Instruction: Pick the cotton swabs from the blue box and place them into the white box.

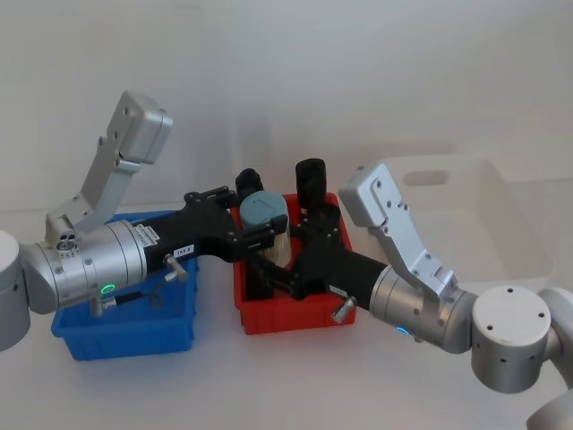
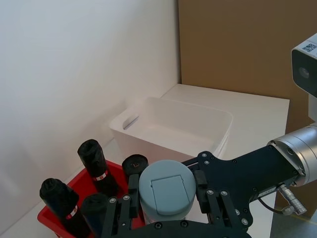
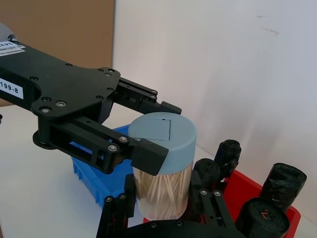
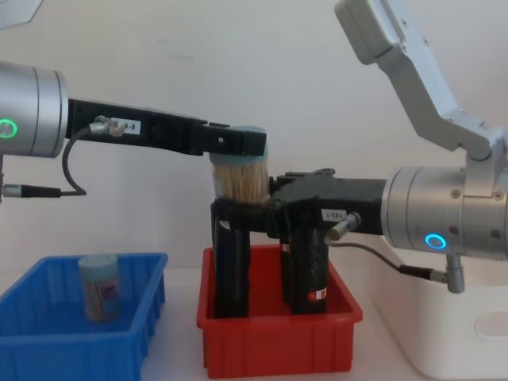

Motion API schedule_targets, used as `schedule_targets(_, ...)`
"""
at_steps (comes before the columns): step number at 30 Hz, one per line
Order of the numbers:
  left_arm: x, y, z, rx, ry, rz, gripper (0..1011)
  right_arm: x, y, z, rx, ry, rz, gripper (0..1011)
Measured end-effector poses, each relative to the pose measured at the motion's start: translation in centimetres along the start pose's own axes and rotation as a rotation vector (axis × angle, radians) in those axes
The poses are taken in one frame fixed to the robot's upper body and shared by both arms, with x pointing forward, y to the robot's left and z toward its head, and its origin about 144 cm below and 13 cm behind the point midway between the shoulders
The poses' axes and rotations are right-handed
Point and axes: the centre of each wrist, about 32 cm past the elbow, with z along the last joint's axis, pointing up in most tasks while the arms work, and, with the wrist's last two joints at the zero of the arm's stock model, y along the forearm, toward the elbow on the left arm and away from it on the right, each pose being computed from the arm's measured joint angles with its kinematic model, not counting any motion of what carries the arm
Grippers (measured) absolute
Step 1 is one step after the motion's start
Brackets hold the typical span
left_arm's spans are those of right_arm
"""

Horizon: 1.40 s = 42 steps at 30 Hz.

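Blue box [image 4: 48, 341]: set at the near left, with one spare jar of cotton swabs [image 4: 99, 287] seen upright inside it.
Left gripper [image 4: 238, 143]: positioned above the red bin [image 4: 278, 349] and clenched on the pale lid of the held jar [image 3: 163, 186].
Position of the held jar: upright in the air over the red bin, just above the tops of the black rolls [image 2: 96, 163]; not yet delivered.
Right gripper [image 4: 238, 208]: positioned about the held jar's lower body and clamped on it.
White box [image 1: 528, 235]: set at the right, beyond the red bin.
Handling: the held jar is judged light, rigid and smooth-walled, so liable to slip or swivel. The lid may pop off, so the clear body below it is judged the safer hold.
Hidden: the held jar's base is masked by the Right gripper in the chest view. The Blue box's floor is partly covered by the left arm [image 1: 98, 260] in the head view, so no full count of jars can be made. The White box is cut off at the chest view's edge.
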Motion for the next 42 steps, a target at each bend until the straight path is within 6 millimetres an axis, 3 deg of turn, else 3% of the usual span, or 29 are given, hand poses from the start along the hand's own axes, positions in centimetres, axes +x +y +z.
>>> schedule_targets(6, 0.0, 0.0, 0.0, 0.000, 0.000, 0.000, 691, 0.0, 0.2, 0.1, 0.008, 0.004, -0.006, 622)
schedule_targets(12, 0.0, 0.0, 0.0, 0.001, 0.001, -0.002, 898, 0.1, 0.2, 0.2, 0.013, 0.006, -0.011, 622)
schedule_targets(18, 0.0, 0.0, 0.0, 0.001, 0.001, -0.003, 1003, 0.1, 0.2, 0.2, 0.014, 0.007, -0.015, 622)
schedule_targets(31, 0.0, 0.0, 0.0, 0.001, 0.000, -0.002, 1000, 0.2, -0.4, 0.0, 0.013, 0.022, -0.047, 622)
schedule_targets(42, 0.0, 0.0, 0.0, 0.001, 0.000, -0.002, 1000, 0.6, -2.6, -0.3, 0.033, 0.066, -0.161, 622)
